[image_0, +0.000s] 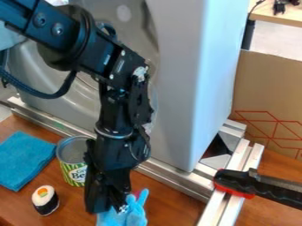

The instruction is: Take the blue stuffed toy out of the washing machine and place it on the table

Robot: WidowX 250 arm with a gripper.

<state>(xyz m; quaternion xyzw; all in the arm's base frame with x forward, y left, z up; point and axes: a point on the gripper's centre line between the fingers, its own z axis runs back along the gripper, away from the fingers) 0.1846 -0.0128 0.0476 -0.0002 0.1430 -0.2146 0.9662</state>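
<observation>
The black gripper [111, 208] hangs low at the lower edge of the view, right over a light blue soft toy [134, 217]. Its tip overlaps the toy in view; whether it grips the toy, and how wide or narrow it stands, I cannot tell. The toy lies on the brown wooden tabletop [168, 198], partly hidden behind the gripper and cut off by the view's lower edge; a rounded, finger-like part sticks up just to the right of the gripper.

Close on the left stands an open, upright tin can [75, 173] with a green-striped label. Further left are a toy sushi roll [45, 201], white and black with an orange and green centre, and a folded blue cloth [24, 159]. Bare wood lies between the sushi roll and the gripper. Behind runs a metal rail [171, 177], with a large grey panel [177, 88] rising above it. To the right, a black and red clamp [236, 182] sits at the metal framing.
</observation>
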